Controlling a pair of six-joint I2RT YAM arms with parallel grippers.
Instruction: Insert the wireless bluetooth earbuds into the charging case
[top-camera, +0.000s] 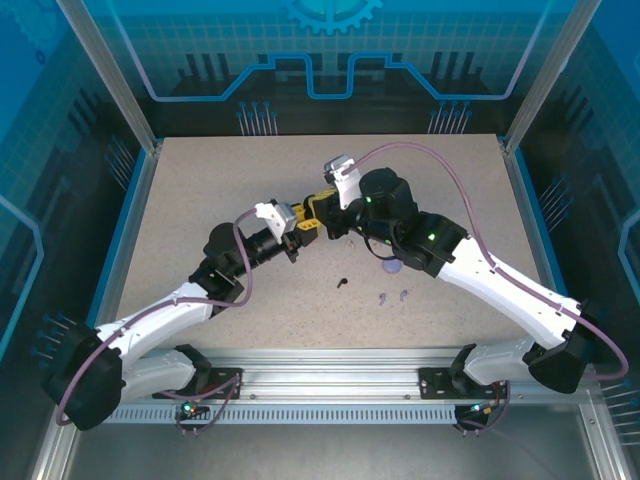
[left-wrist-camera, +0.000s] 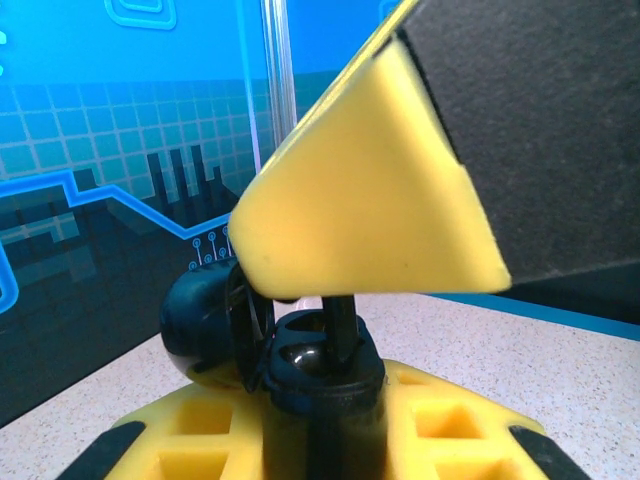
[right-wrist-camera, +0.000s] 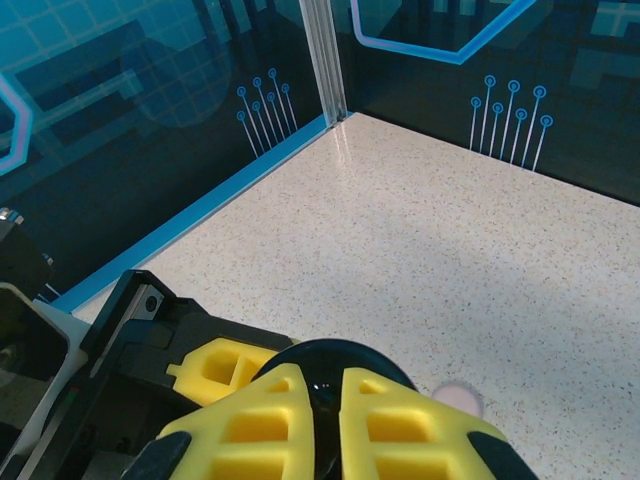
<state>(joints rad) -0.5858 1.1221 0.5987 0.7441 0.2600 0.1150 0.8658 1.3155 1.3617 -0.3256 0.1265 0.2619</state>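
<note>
My left gripper (top-camera: 298, 234) is shut on the open black charging case (left-wrist-camera: 322, 372), whose lid (left-wrist-camera: 198, 322) is hinged back to the left. Its yellow fingers (left-wrist-camera: 195, 435) flank the case body. Directly above the case, my right gripper (top-camera: 322, 212) is shut on a black earbud (left-wrist-camera: 341, 318), and the stem reaches down into a socket of the case. In the right wrist view the right gripper (right-wrist-camera: 328, 425) hangs over the round black case (right-wrist-camera: 345, 362). A second black earbud (top-camera: 343, 283) and two lilac earbuds (top-camera: 384, 298) lie on the table nearer the arms.
A lilac round case (top-camera: 392, 267) peeks out from under the right arm. A pale pink round thing (right-wrist-camera: 460, 398) lies on the speckled table (right-wrist-camera: 420, 240) just beyond the right fingers. Blue walls and a metal post (right-wrist-camera: 322, 60) close off the far side.
</note>
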